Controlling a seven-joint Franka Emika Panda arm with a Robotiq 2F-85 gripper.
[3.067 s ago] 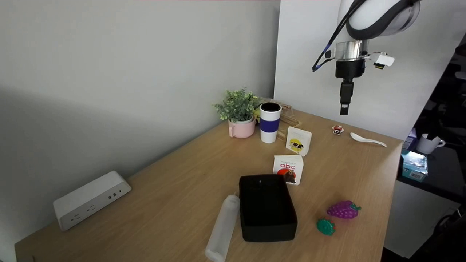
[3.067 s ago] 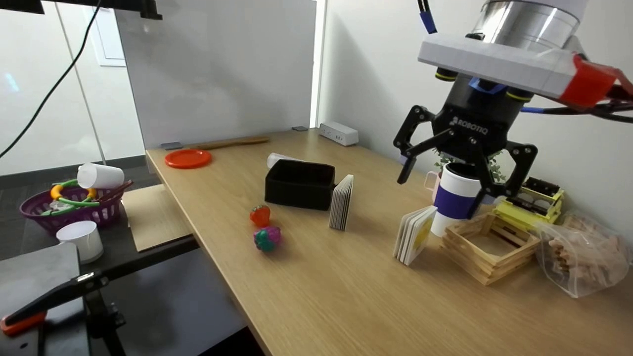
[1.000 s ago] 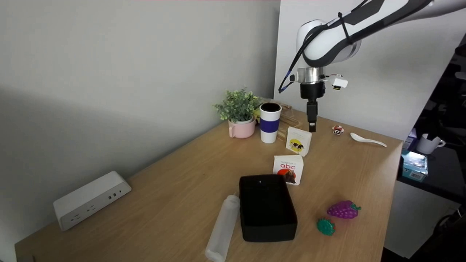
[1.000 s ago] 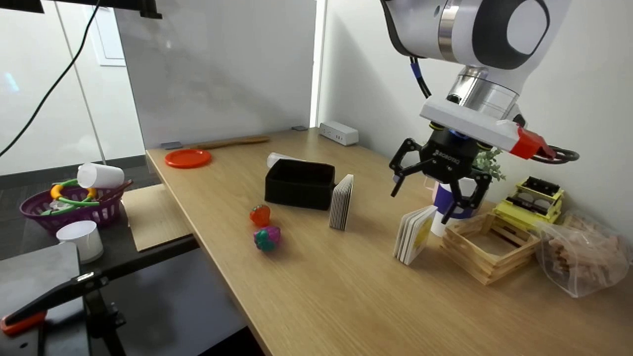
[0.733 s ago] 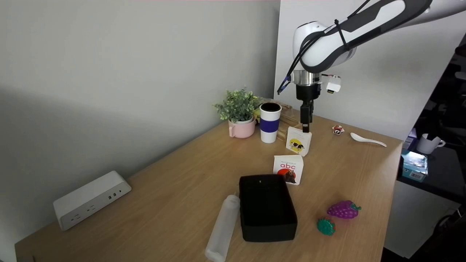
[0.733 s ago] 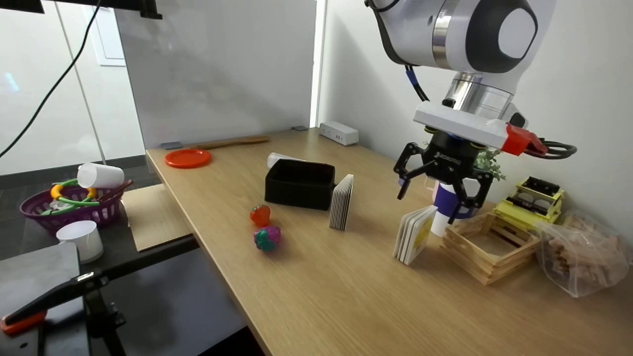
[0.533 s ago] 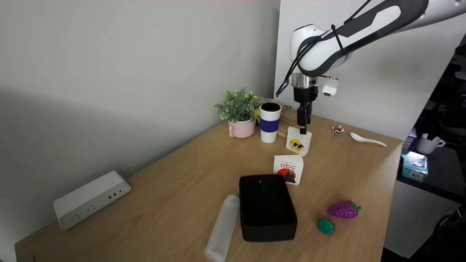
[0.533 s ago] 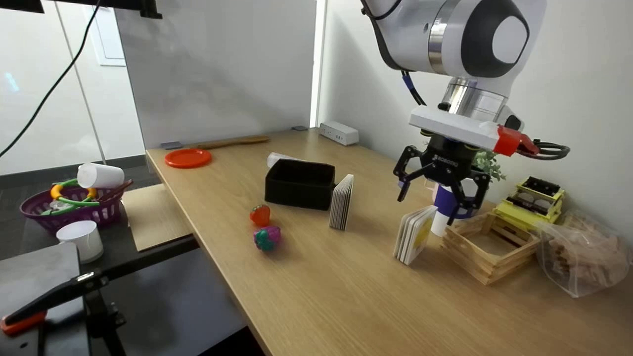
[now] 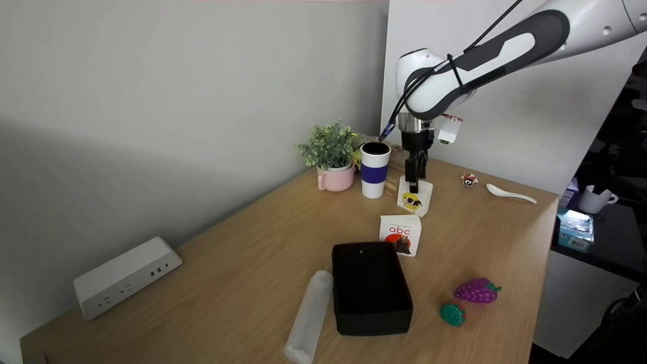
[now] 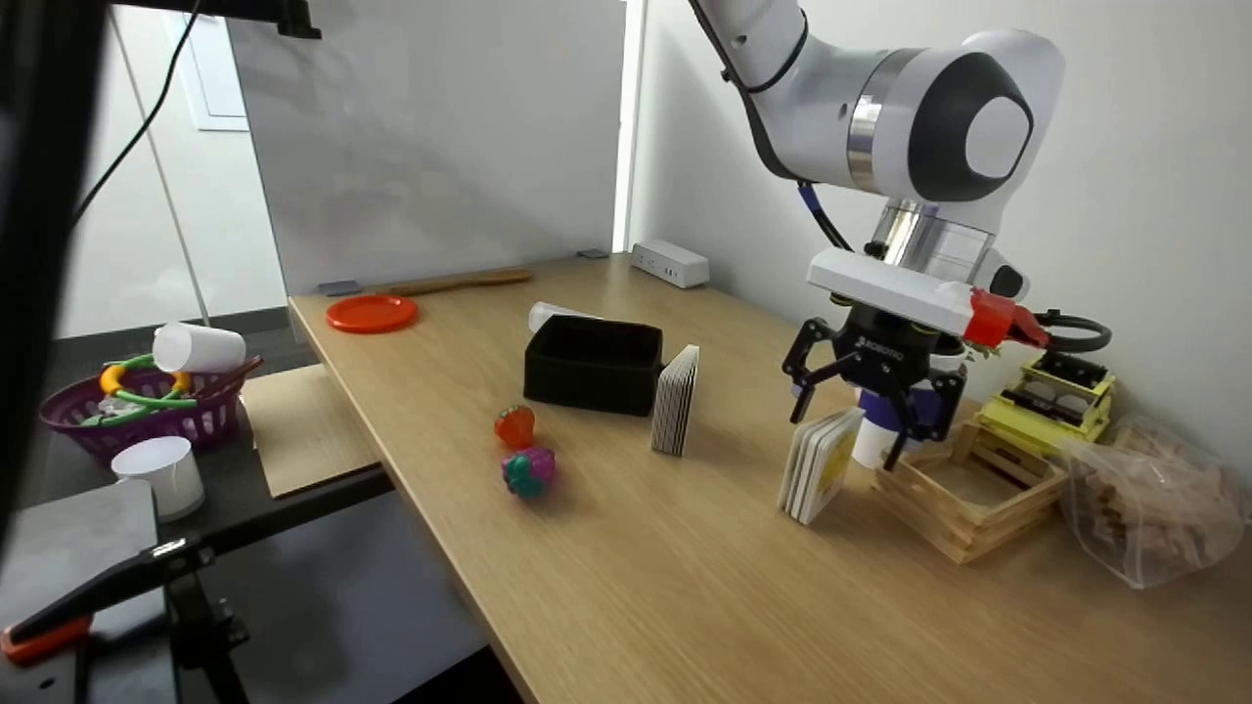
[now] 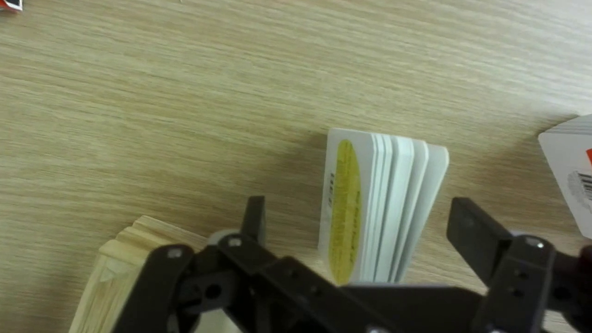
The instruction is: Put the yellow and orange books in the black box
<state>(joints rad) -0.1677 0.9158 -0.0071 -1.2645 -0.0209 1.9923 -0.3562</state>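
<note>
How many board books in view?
2: yellow book, standing, framed by the open gripper in the wrist view; orange book, standing beside the black box. Others could be hidden.

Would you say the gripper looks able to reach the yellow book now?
Probably yes: the gripper hangs open, with the yellow book showing between its jaws in the wrist view, though the nearby wooden crate might crowd it.
</note>
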